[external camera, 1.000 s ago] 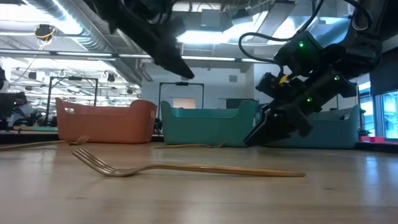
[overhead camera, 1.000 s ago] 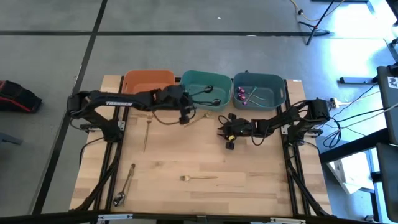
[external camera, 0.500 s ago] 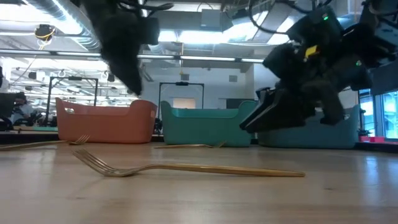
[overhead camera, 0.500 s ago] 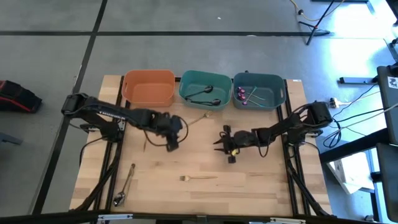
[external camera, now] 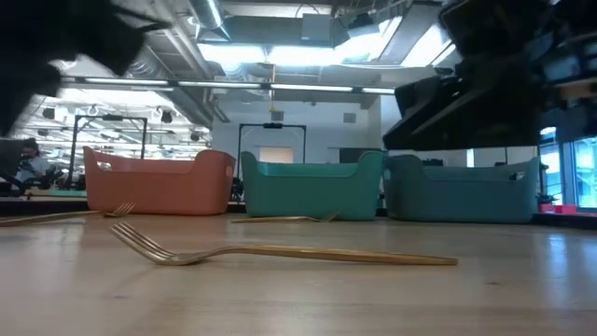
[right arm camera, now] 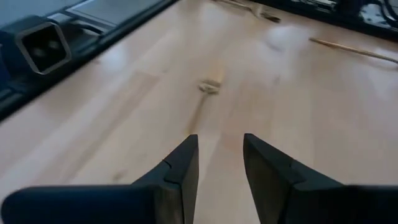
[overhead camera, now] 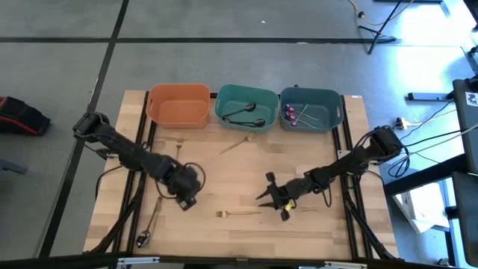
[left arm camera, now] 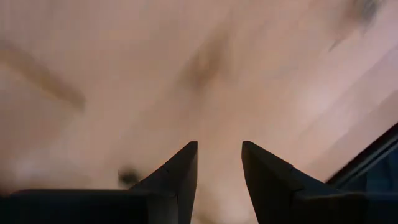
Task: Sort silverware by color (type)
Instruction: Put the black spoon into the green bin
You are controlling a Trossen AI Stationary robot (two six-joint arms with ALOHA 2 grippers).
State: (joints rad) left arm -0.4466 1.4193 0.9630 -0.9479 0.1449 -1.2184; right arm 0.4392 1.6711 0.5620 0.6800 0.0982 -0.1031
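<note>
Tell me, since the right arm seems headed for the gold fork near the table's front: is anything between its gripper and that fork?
Nothing visible. In the high view the right gripper, fingers apart and empty, hovers just right of the gold fork, with only bare table between them. The left gripper is off to the fork's other side, clear of that path.

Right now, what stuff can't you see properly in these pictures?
- Orange plastic bin: the low view shows only its wall, so anything inside is hidden there.
- Slim gold fork near the table's front: its tines are too small to count in the high view.
- Left gripper: the low view shows only a dark blur.
- Left wrist view: the wooden table is smeared, so no cutlery is recognisable.
</note>
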